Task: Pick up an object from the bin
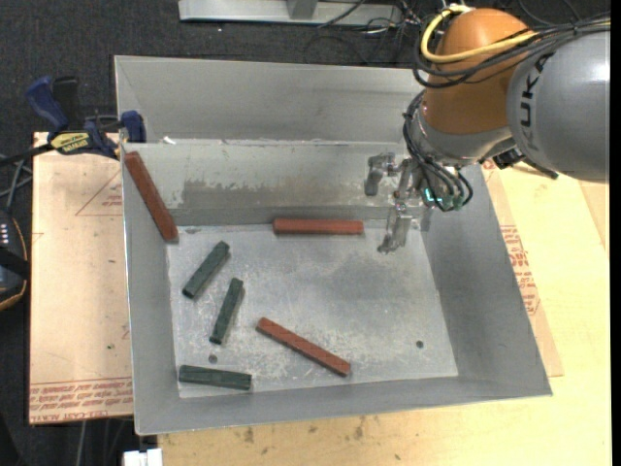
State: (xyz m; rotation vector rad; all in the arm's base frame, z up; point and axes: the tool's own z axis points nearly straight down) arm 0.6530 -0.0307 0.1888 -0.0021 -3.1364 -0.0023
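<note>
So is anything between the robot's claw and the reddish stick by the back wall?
Nothing visible. The gripper is just right of the reddish stick, with only bin floor between them; the other sticks lie further off.

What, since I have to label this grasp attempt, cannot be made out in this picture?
Camera view: the grey metal bin's far right corner, hidden by the arm's orange cover.
Camera view: whether the gripper touches the bin floor beside the flat red-brown bar; one downward view leaves height unsettled.
Camera view: the small dark spot on the floor, too small to tell hole from thing.
</note>
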